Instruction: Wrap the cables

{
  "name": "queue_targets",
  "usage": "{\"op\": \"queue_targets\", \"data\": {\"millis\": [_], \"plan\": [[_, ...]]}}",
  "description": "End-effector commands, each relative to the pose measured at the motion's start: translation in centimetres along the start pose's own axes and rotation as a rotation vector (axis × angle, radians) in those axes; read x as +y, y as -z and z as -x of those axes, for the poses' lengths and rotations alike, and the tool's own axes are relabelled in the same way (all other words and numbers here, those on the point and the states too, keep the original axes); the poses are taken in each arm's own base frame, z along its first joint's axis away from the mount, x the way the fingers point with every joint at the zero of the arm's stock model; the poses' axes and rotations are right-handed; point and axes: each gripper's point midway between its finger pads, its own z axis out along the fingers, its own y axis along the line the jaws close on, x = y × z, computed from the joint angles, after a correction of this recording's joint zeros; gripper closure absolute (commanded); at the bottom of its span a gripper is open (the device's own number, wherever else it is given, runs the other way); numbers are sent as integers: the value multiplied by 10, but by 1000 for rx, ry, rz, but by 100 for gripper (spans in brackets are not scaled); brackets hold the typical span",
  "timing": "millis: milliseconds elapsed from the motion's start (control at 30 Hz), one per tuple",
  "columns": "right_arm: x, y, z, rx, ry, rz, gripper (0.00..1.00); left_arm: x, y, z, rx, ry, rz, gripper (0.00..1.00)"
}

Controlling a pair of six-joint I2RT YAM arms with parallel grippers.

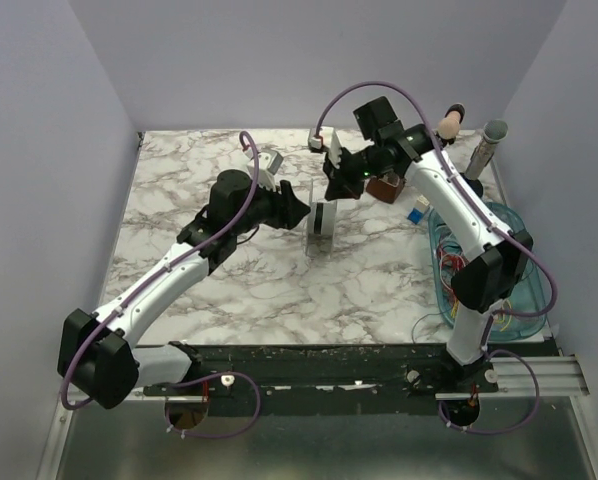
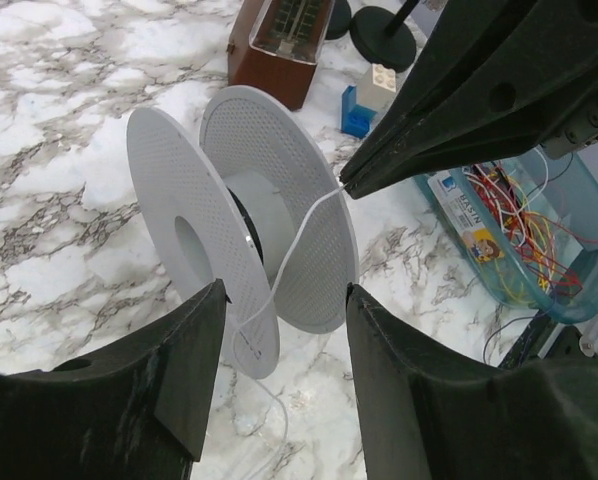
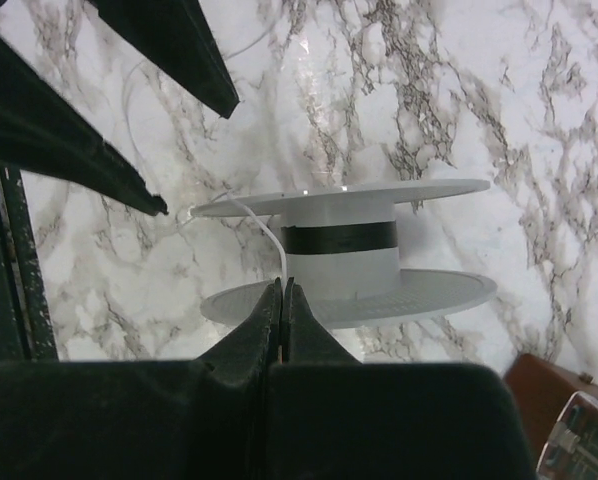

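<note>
The cables (image 2: 524, 215), thread-thin red, orange, yellow and green wires, lie tangled inside a teal tub (image 2: 539, 300)

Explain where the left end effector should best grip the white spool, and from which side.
Probably the near flange, pinched at its upper rim, coming from the robot's left. The white spool stands on its rims, so each flange is a thin upright disc, and the gap between them admits one finger. Stay clear of the white cable pinched in the shut right end effector.

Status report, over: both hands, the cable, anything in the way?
Left hand open, facing the spool. Right hand shut, pinching the white cable off the spool. Nothing blocking; brown metronome beyond it, apart.
</note>
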Motion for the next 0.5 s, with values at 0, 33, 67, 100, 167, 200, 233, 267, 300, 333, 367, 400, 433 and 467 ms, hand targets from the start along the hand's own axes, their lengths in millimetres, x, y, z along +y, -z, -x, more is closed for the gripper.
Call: {"op": "queue_targets", "data": {"millis": [0, 33, 67, 100, 167, 200, 233, 267, 300, 333, 367, 400, 433, 467], "plan": [[8, 28, 11, -116, 187, 55, 99, -17, 4, 21, -71, -60, -77, 42], [15, 31, 12, -132, 229, 83, 99, -22, 7, 23, -72, -81, -96, 42], [25, 34, 12, -141, 259, 124, 99, -24, 9, 22, -65, -99, -111, 42], [36, 37, 12, -159, 305, 167, 99, -25, 12, 22, -67, -119, -119, 42], [61, 44, 10, -205, 374, 253, 99, -27, 21, 23, -72, -156, -133, 42], [71, 46, 7, -226, 401, 280, 99, -27, 23, 23, -72, -166, -138, 41], [79, 48, 4, -240, 415, 298, 99, -26, 25, 23, -72, -171, -141, 41], [86, 50, -2, -233, 425, 305, 99, -25, 25, 23, -73, -173, -139, 40], [89, 52, -9, -212, 429, 305, 99, -23, 25, 23, -75, -174, -130, 39], [91, 55, -16, -180, 427, 293, 99, -20, 24, 22, -74, -168, -117, 39], [95, 56, -26, -153, 424, 287, 99, -18, 24, 22, -78, -159, -106, 39], [95, 58, -32, -129, 437, 262, 99, -16, 23, 22, -85, -150, -96, 39], [96, 62, -38, -107, 437, 242, 99, -13, 20, 21, -88, -134, -82, 39], [98, 65, -45, -80, 432, 226, 99, -10, 19, 23, -98, -117, -65, 39]]}}
